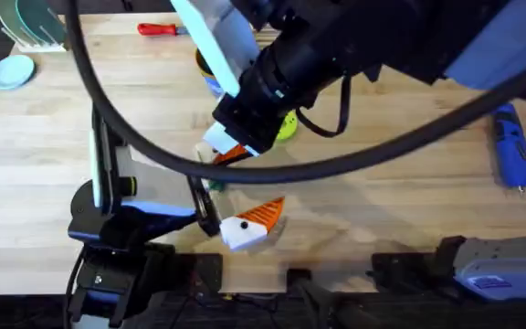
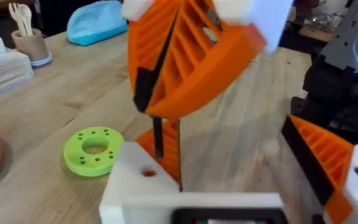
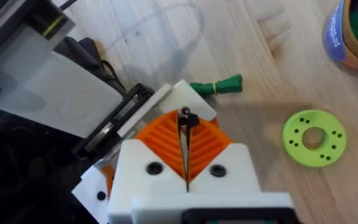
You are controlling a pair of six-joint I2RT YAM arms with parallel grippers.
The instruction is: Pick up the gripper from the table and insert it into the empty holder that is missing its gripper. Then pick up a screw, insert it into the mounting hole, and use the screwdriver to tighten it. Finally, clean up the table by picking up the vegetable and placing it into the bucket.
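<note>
My right gripper [image 1: 236,153] [image 3: 185,124] [image 2: 157,112] is shut on a thin black screw [image 2: 158,135] [image 3: 185,118]. It hangs just over the white holder [image 2: 135,186] [image 3: 194,99] [image 1: 212,146] on my left arm's tip. The orange ribbed gripper [image 2: 169,152] stands edge-on in that holder, beside a small hole in the block. My left gripper [image 1: 261,181] [image 2: 229,134] is open, with nothing of its own held. The dark green vegetable [image 3: 219,85] [image 1: 214,185] lies on the table next to the holder. The blue screwdriver [image 1: 510,146] lies at the far right. The bucket [image 3: 353,37] [image 1: 205,68] stands behind, partly hidden by my right arm.
A lime-green disc with holes [image 1: 287,128] [image 2: 92,151] [image 3: 314,137] lies near the bucket. A red-handled screwdriver [image 1: 158,29] rests at the back edge. A blue bowl [image 1: 12,69] and plates sit at the back left. My right arm spans the middle.
</note>
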